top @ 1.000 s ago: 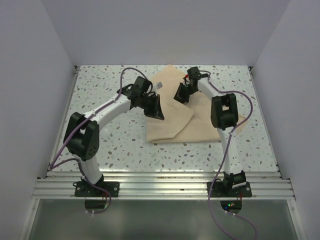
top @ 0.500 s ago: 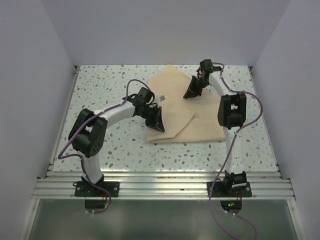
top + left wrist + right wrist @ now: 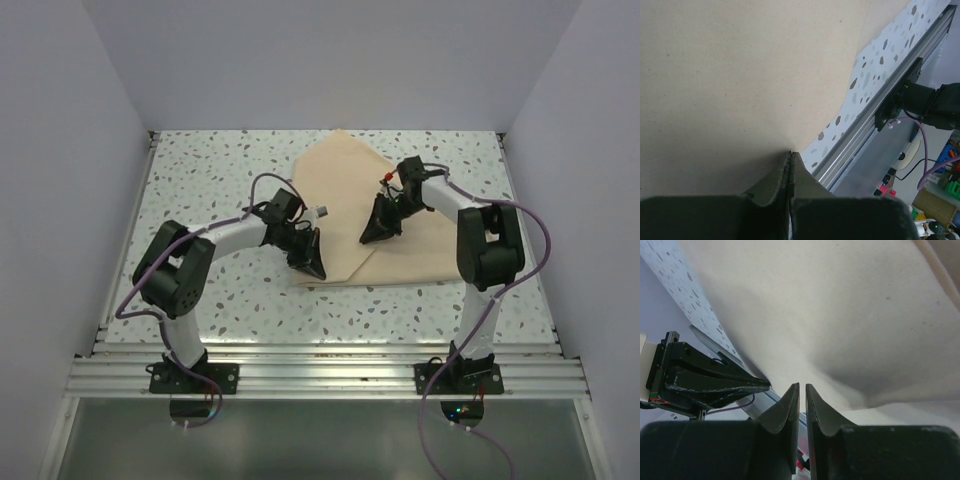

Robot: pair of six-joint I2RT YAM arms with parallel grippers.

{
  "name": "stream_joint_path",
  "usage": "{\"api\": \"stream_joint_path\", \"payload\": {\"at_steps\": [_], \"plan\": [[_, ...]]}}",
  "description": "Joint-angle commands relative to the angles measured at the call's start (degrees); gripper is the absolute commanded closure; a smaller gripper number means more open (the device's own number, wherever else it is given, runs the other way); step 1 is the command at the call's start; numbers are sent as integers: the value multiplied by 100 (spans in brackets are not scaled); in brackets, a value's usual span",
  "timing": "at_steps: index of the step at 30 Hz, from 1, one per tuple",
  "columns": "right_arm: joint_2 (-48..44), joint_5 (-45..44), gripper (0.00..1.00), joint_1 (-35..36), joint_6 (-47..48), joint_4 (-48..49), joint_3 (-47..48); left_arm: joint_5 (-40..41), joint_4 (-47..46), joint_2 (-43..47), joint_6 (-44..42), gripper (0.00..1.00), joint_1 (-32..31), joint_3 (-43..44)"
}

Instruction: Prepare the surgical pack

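Observation:
The tan cloth (image 3: 350, 180) lies partly folded on the speckled table, its point towards the back. My left gripper (image 3: 314, 268) is at the cloth's near-left corner. In the left wrist view its jaws (image 3: 790, 153) are pressed together at the cloth's (image 3: 740, 75) edge. My right gripper (image 3: 368, 238) is over the middle of the cloth. In the right wrist view its jaws (image 3: 802, 385) stand a thin slit apart at a raised fold of cloth (image 3: 840, 315). The tin, instruments and gauze are hidden or out of view.
The speckled table (image 3: 200, 170) is walled on the left, right and back. An aluminium rail (image 3: 320, 370) runs along the near edge and shows in the left wrist view (image 3: 875, 120). The left gripper's fingers (image 3: 715, 380) show close by in the right wrist view.
My left gripper moved towards the near edge, to the cloth's near-left corner. My right gripper also moved towards the near edge, and the cloth's right part still lies spread out to the right.

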State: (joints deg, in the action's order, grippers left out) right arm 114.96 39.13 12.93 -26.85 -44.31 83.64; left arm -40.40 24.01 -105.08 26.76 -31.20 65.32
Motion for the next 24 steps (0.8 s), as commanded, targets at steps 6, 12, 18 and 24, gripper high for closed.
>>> {"api": "stream_joint_path", "payload": {"at_steps": [6, 12, 18, 24], "plan": [[-193, -81, 86, -282, 198, 441, -374, 410, 192, 400, -373, 100, 44, -538], [-946, -1528, 82, -1202, 110, -154, -181, 708, 674, 970, -584, 94, 53, -39], [-1958, -3726, 36, -2144, 5, -8, -742, 1096, 738, 1095, -761, 75, 53, 613], [-1776, -4133, 23, -3066, -57, 370, -1121, 333, -307, 393, -217, 69, 44, 816]]}}
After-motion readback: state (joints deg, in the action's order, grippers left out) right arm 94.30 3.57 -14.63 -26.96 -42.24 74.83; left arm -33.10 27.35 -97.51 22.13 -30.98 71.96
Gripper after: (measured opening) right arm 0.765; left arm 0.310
